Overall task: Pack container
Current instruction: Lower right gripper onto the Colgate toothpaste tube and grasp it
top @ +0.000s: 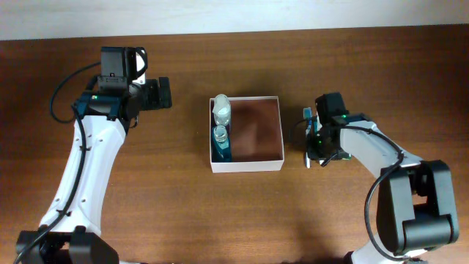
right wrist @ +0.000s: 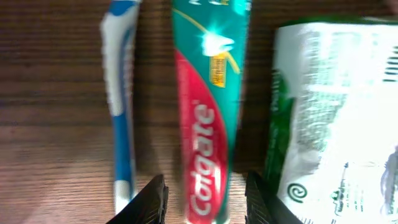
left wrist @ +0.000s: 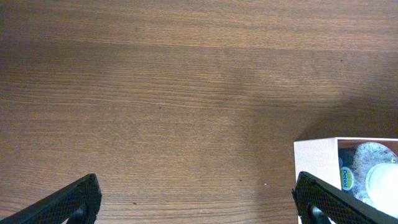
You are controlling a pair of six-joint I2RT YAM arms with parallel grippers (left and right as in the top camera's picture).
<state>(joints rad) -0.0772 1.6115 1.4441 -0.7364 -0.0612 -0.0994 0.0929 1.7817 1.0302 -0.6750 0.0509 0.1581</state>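
The container (top: 246,166), a square white-walled box with a reddish-brown floor, sits mid-table. Along its left wall lie a clear bottle (top: 222,110) and a blue bottle (top: 220,141). Just right of the box, my right gripper (top: 314,139) hangs over the toiletries. In the right wrist view my right gripper (right wrist: 206,202) stands open astride a red and green Colgate tube (right wrist: 208,118), with a small gap on each side. My left gripper (top: 163,93) is wide open over bare wood left of the box; the container's corner (left wrist: 314,158) shows by its right finger.
A blue and white toothbrush (right wrist: 121,106) lies left of the tube, parallel to it. A green and white packet (right wrist: 336,124) lies close on the tube's right. The right half of the container's floor (top: 260,132) is bare.
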